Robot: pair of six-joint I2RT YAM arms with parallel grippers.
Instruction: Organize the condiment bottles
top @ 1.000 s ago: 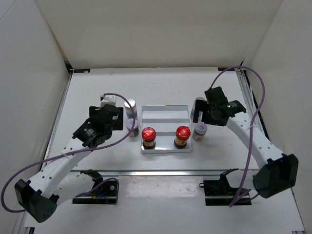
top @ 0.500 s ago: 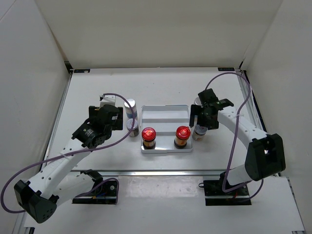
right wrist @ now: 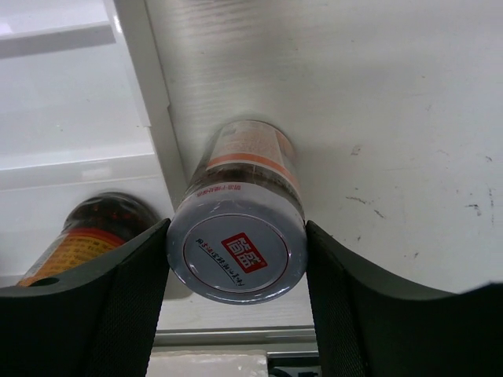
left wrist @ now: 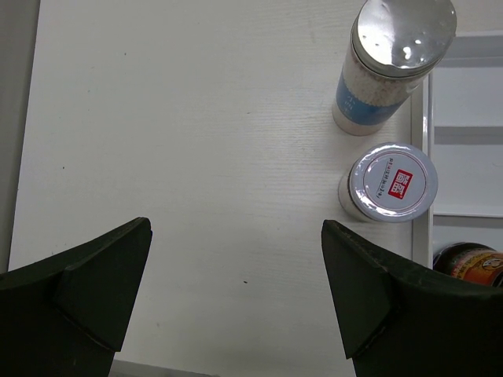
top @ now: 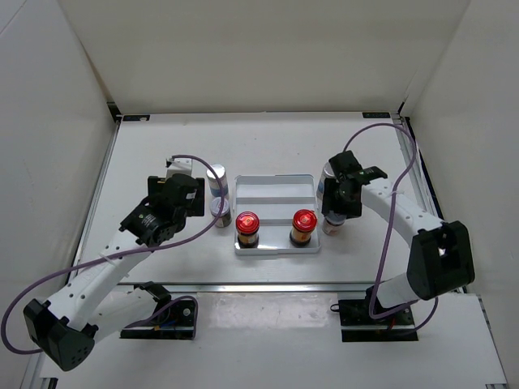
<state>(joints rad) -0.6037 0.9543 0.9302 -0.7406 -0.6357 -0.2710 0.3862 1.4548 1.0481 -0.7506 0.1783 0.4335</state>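
My right gripper (top: 333, 212) (right wrist: 236, 250) is shut on a short silver-capped jar (right wrist: 250, 161) that stands on the table just right of the white tray (top: 274, 191) (right wrist: 148, 102); both fingers press its cap. Two red-capped jars (top: 247, 224) (top: 303, 222) stand in the tray's near row, one showing in the right wrist view (right wrist: 82, 232). Left of the tray stand a tall blue-labelled jar (top: 216, 179) (left wrist: 393, 55) and a short silver-capped jar (top: 220, 211) (left wrist: 391, 182). My left gripper (top: 191, 203) (left wrist: 236, 229) hangs open over bare table left of them. Another tall jar (top: 328, 170) peeks out behind my right wrist.
The tray's far rows (top: 274, 185) hold nothing. White walls enclose the table at the left, back and right. A metal rail (top: 268, 285) runs along the near edge by the arm bases. Purple cables loop off both arms.
My right arm swung in toward the tray, lowered over the short jar and closed its fingers on the cap. The left arm has stayed still and open.
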